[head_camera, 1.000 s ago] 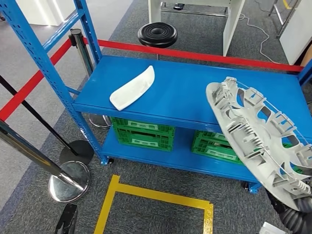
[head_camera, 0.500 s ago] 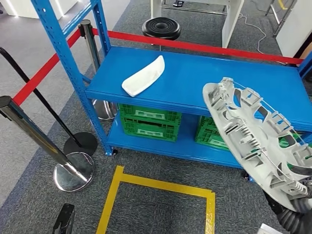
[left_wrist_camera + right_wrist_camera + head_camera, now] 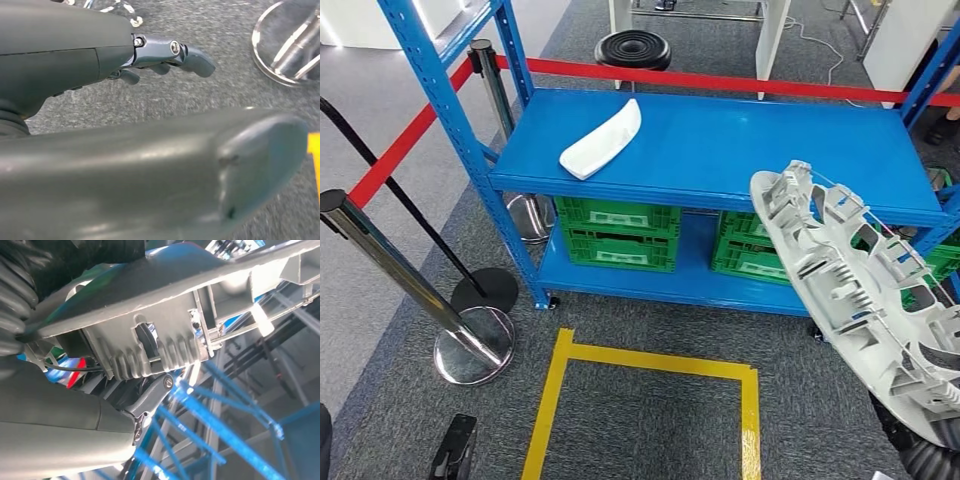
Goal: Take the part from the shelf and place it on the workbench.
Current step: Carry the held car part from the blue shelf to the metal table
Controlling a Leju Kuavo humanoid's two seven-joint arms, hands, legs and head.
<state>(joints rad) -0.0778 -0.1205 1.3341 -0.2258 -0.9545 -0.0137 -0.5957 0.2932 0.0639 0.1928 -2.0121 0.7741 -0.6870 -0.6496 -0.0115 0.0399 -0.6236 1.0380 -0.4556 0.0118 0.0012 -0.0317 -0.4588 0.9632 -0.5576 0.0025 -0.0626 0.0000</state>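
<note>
Right hand (image 3: 151, 395) holds the large grey ribbed part (image 3: 863, 290) by its lower edge, fingers curled under the rim. The part's long axis runs from ten o'clock to four o'clock, already clear of the blue shelf (image 3: 743, 150). Left hand (image 3: 170, 52) hangs free, fingers loosely apart, holding nothing. A workbench cannot be identified, so the robot probably must turn first.

Grey carpet floor (image 3: 644, 420) marked with a yellow tape rectangle (image 3: 652, 362). Behind it, a blue steel shelf (image 3: 712, 150) with green crates (image 3: 616, 232) on its lower deck. Red barrier belts (image 3: 743, 82) run between chrome stanchions (image 3: 475, 345) at left and behind the shelf. A black round stool (image 3: 632, 48) and white furniture legs (image 3: 769, 40) stand beyond the belt.
</note>
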